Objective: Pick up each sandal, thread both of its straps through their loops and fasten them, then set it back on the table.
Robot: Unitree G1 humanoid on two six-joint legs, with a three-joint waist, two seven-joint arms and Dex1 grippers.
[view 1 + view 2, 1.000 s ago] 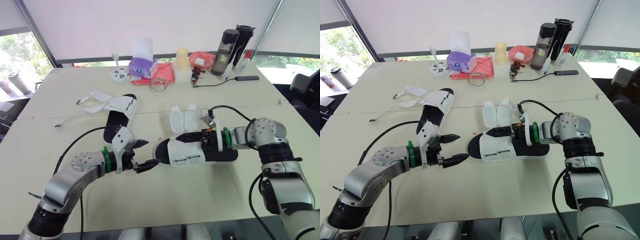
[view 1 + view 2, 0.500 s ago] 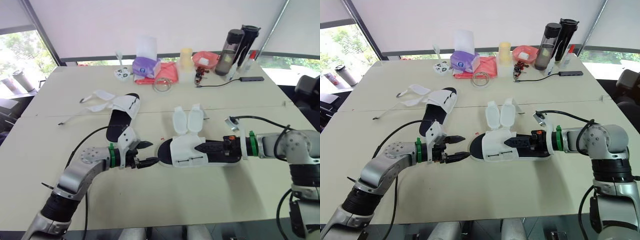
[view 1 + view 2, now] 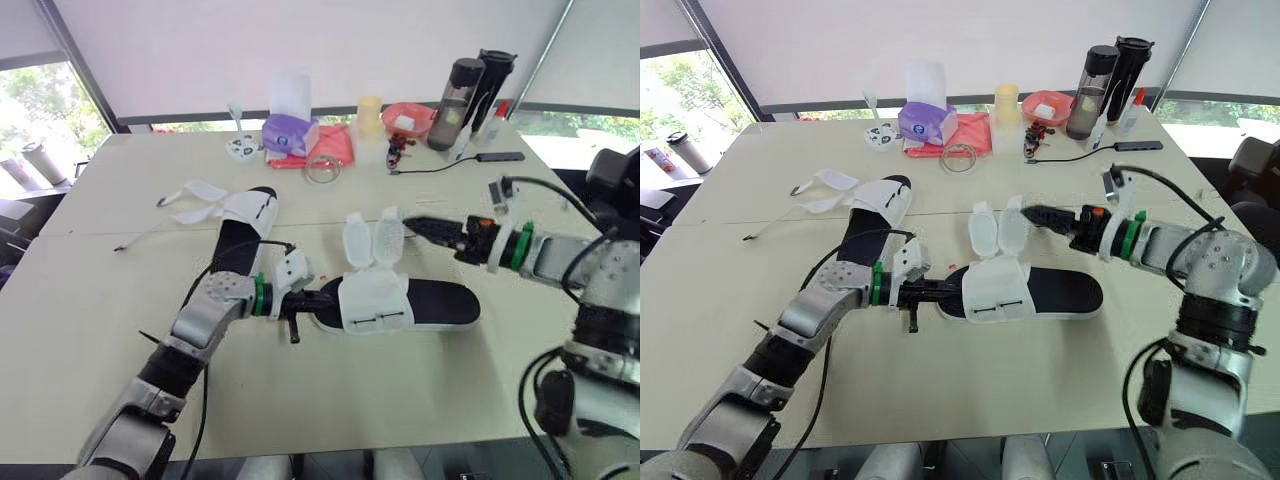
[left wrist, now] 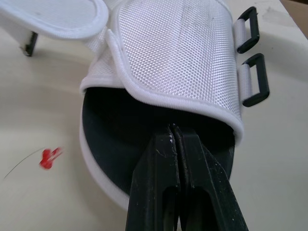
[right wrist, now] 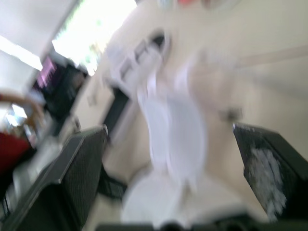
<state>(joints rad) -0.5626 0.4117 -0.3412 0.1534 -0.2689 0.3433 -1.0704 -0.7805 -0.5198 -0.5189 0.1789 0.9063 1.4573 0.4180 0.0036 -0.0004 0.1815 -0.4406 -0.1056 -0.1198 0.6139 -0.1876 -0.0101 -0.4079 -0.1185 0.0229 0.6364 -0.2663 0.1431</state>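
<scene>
Right, from your left: the far sandal (image 3: 240,225) lies flat on the table (image 3: 90,300), its own bands splayed loose and unfastened; next comes your left gripper (image 4: 174,129), claw pressed together with nothing between, tips poked onto the black insole (image 4: 120,125) at the toe of the near sandal (image 3: 410,300), just under the edge of the white upper (image 4: 178,53); that sandal sits on the table in front of you, toe to your left, its two straps (image 3: 372,240) standing up side by side behind the upper, unthreaded; the two black loops (image 4: 252,57) sit on the upper's opposite side; further right, your right gripper (image 3: 1028,212) hovers right at the straps, touching or not I cannot tell, fingers (image 5: 77,178) spread wide, holding nothing. Watch out here, I'd say: the left claw only rests on the toe, so a tug on a strap could drag or tip the sandal; and with both straps so close, that wide claw may catch the pair together, or shove them flat before it closes.
</scene>
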